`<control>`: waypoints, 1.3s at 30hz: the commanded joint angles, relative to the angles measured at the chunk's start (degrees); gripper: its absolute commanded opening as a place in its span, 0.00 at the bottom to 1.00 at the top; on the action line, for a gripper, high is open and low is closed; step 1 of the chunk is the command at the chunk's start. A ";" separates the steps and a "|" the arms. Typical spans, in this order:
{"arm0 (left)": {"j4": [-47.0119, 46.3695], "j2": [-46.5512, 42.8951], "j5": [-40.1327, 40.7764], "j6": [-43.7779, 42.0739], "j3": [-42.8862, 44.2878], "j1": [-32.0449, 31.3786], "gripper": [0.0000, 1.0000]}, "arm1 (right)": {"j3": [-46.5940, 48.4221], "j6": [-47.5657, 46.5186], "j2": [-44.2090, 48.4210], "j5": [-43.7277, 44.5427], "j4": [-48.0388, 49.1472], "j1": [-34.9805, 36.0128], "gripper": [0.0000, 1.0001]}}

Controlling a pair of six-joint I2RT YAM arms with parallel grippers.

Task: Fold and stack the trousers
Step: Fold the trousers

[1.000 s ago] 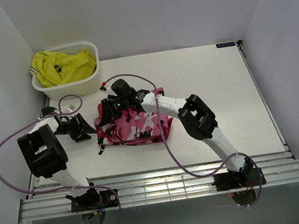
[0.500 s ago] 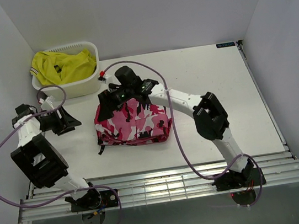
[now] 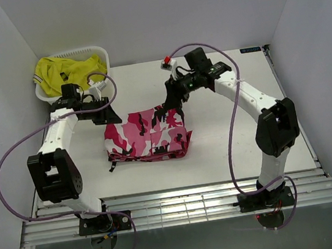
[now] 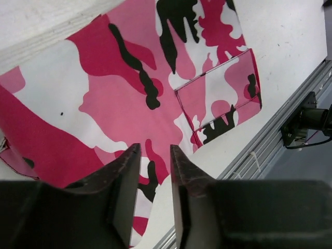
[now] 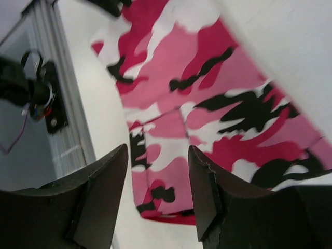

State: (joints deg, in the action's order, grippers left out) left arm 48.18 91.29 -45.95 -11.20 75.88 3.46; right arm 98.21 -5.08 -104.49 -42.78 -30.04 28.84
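**Operator:** Where do the trousers lie from each arm?

**Spotter:** The camouflage trousers (image 3: 149, 136) sit as a folded, roughly rectangular bundle on the left half of the worktop (image 3: 246, 119), closer to its near edge than its far one. The longer side runs left to right, along that near edge. Your left gripper (image 3: 110, 115) hangs over the bundle's far left corner and your right gripper (image 3: 168, 107) over its far right corner. From both, the cloth spreads toward you and inward.

**Operator:** Which is nearer?

**Spotter:** I'd call it even, as each has its own corner under it. If you fold again across the long axis, you'd need both.

**Operator:** And the jaws?

**Spotter:** Neither is pinching anything. The left stands with only a narrow slot between its fingers. The right is spread wider, and cloth shows through the gap from well below.

**Operator:** How will the cloth handle?

**Spotter:** It looks like thin woven fabric, matt and limp, printed in pink, white, dark red and black. It has soft rumples along the near edge. A stitched patch pocket (image 4: 220, 91) faces up, so expect a thicker patch there. The white plastic laundry basket (image 3: 82, 99) holding the yellow garment (image 3: 69, 73) sits at the far left corner, just beyond your left arm.
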 commanded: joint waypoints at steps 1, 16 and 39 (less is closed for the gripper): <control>0.59 3.54 0.25 3.56 -1.42 1.46 0.38 | -4.94 -10.91 -0.63 -8.35 -10.90 2.19 0.56; 4.11 17.78 7.11 1.18 -12.59 7.95 0.29 | -27.28 -8.54 -12.84 -6.70 -9.16 1.75 0.47; -18.71 3.27 -12.84 13.37 -3.97 6.64 0.85 | 6.18 -16.02 -13.07 -6.08 -16.89 -5.54 0.88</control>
State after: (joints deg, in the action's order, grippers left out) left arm 38.41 87.39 -55.92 -7.51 73.69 11.07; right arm 102.00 -22.48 -109.21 -48.36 -45.76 24.95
